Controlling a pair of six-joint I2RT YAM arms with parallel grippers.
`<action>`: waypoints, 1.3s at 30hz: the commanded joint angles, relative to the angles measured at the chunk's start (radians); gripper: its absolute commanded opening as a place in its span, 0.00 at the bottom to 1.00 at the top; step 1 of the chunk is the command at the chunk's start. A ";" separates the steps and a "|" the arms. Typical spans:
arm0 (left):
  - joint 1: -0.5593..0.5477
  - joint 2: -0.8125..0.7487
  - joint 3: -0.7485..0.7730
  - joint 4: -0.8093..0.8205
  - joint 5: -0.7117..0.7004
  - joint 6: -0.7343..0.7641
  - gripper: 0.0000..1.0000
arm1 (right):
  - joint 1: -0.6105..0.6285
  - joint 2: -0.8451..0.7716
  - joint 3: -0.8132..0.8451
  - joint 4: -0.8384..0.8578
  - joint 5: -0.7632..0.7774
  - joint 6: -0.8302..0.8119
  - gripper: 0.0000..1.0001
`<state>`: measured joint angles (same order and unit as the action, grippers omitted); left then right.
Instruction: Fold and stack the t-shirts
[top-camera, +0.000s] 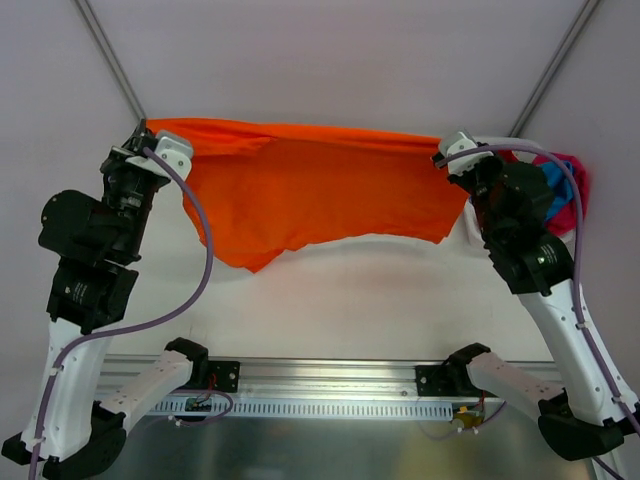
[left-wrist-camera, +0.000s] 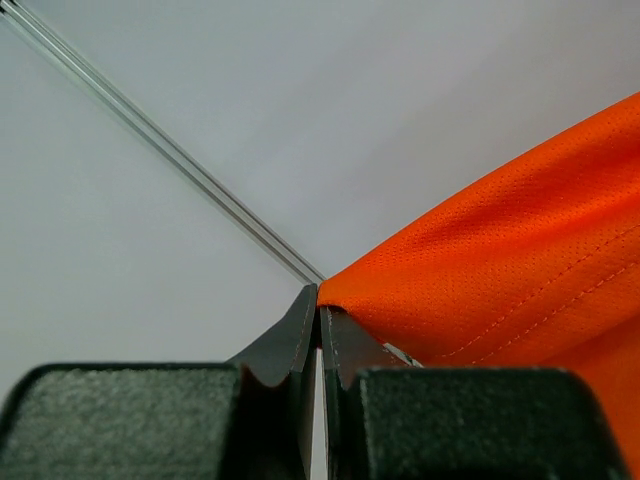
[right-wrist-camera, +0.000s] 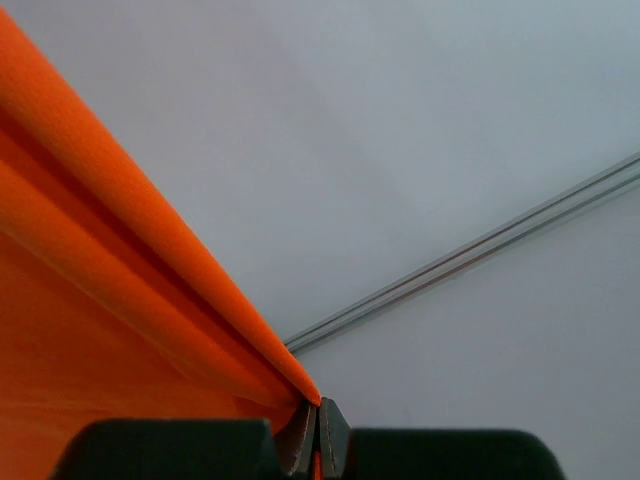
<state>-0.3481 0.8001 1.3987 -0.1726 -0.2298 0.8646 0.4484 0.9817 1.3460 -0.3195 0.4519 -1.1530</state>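
An orange t-shirt (top-camera: 320, 190) hangs stretched between both arms above the table, its top edge taut and its lower part draping down. My left gripper (top-camera: 143, 132) is shut on the shirt's left corner; in the left wrist view the cloth (left-wrist-camera: 500, 270) runs off to the right from the closed fingertips of that gripper (left-wrist-camera: 320, 305). My right gripper (top-camera: 447, 150) is shut on the right corner; in the right wrist view the orange fabric (right-wrist-camera: 110, 300) streams left from this gripper (right-wrist-camera: 319, 405). Blue and magenta-pink t-shirts (top-camera: 565, 195) lie bunched behind the right arm.
Two thin metal frame rods (top-camera: 110, 60) (top-camera: 555, 65) slant up against the pale backdrop. A slotted metal rail (top-camera: 320, 385) with the arm bases runs along the near edge. The white tabletop (top-camera: 330, 300) lies below the hanging shirt.
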 joint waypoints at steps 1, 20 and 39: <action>0.023 0.010 0.123 0.021 -0.221 0.094 0.00 | -0.053 -0.047 -0.019 -0.013 0.172 -0.004 0.00; 0.023 -0.121 0.371 -0.162 -0.103 -0.107 0.00 | -0.051 -0.198 0.246 -0.337 0.100 0.200 0.00; 0.021 -0.128 0.175 -0.476 -0.102 -0.068 0.00 | -0.083 -0.118 0.118 -0.462 0.013 0.391 0.00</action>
<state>-0.3470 0.6353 1.6196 -0.6868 -0.0990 0.7330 0.4053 0.8024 1.5684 -0.7719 0.2295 -0.7570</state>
